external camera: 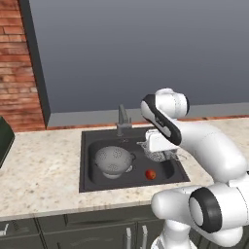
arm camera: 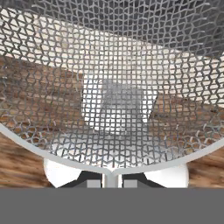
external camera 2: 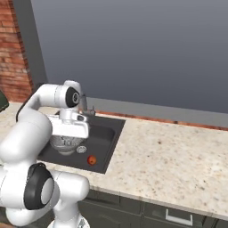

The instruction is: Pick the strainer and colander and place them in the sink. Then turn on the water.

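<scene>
The strainer hangs just above the right half of the sink, its mesh spread across the hand view. My gripper is shut on its handle, just beside the rim. In the right base view the strainer hangs under the white hand, above the basin. The colander rests in the left half of the basin. The faucet stands at the rear edge, and no stream of water shows.
A small red fruit lies on the basin floor, front right, near the strainer. Speckled counter stretches to the right of the sink. A dark object sits at the far left counter edge. A grey wall rises behind.
</scene>
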Available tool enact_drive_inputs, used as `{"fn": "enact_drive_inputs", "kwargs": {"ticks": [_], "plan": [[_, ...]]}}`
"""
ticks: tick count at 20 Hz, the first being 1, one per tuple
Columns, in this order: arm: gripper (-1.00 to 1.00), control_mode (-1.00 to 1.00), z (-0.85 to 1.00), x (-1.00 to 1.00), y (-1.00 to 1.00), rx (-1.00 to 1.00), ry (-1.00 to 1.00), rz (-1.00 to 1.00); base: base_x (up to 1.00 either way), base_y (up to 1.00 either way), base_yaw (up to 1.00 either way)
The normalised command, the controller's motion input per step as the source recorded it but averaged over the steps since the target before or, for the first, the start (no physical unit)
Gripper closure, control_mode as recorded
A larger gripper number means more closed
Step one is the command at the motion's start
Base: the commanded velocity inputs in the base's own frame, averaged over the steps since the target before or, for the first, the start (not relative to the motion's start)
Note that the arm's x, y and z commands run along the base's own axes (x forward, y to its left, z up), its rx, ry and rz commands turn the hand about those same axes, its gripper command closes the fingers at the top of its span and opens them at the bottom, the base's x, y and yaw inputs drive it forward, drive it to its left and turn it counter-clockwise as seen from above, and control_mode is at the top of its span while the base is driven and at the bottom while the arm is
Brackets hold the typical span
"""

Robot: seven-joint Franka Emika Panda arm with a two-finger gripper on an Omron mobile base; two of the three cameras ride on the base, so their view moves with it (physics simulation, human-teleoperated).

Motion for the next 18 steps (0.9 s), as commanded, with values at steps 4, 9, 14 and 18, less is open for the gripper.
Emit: {"fn": "enact_drive_inputs", "kwargs": {"ticks": [4,9,14,18], "plan": [[1.0,-1.0,-0.28,0.14,-0.14,0.1,0.0,0.2,0.0,0.0,0.0],[1.0,-1.0,-0.31,0.09,-0.01,0.1,0.0,0.19,0.0,0.0,0.0],[1.0,-1.0,-0.24,0.0,-0.02,0.03,-0.04,0.03,0.0,0.0,0.0],[1.0,-1.0,-0.14,0.0,-0.1,0.0,-0.12,-0.19,0.0,0.0,0.0]]}}
